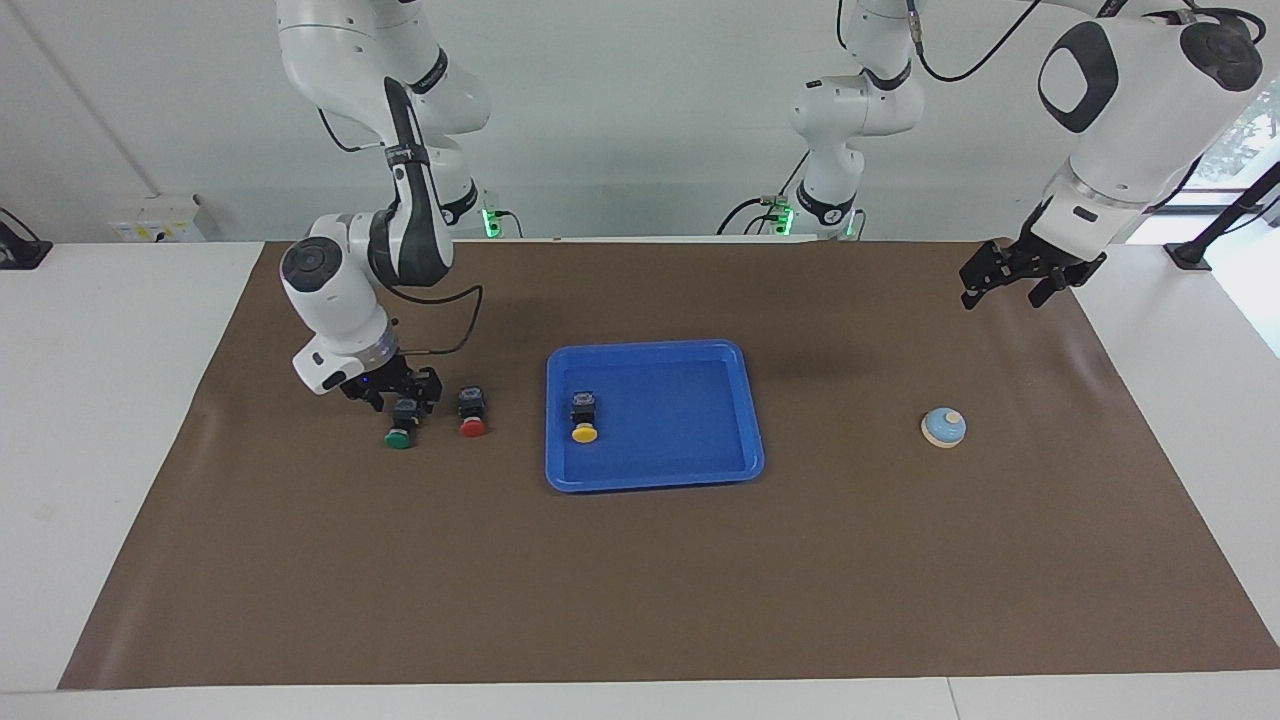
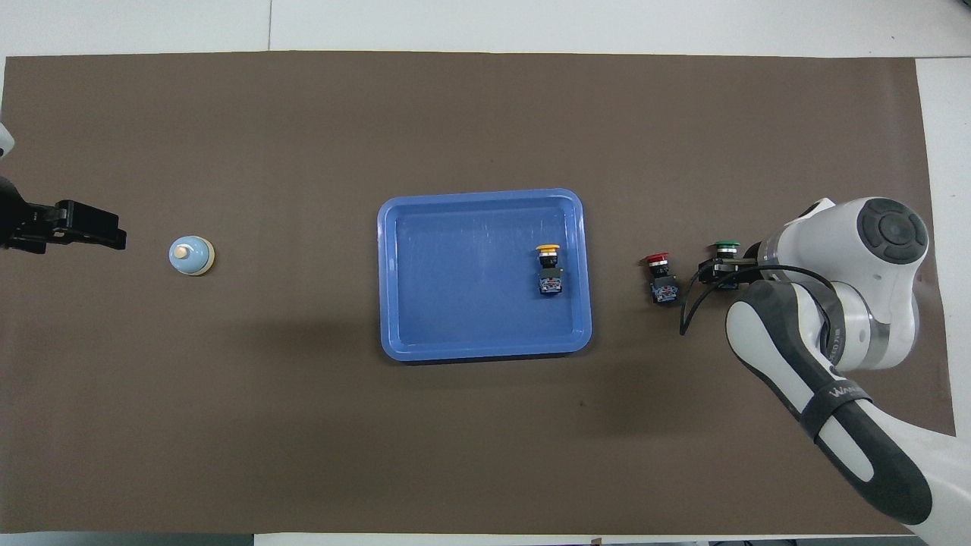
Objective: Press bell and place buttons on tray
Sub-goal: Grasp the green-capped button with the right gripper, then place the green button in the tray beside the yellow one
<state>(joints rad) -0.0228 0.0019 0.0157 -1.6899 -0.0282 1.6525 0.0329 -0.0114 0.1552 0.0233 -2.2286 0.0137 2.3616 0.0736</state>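
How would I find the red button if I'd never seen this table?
Find the big blue tray in the middle of the brown mat. Two buttons lie on the mat beside it, toward the right arm's end. The red button is the one next to the tray; the green button beside it sits between the right claw's fingers.

**Work Area and Surroundings**

White rectangular table (image 1: 120, 480), covered over most of its top by a matte brown mat (image 1: 640, 580) with a slight ripple at one corner. Plain pale grey-white wall (image 1: 640, 130) directly at the table's edge. Window (image 1: 1245, 135) at the upper corner of the facing view, with daylight and greenery visible through it. Small white wall-mounted box (image 1: 160, 218) low on the wall. Even, diffuse lighting; soft shadows on the mat.
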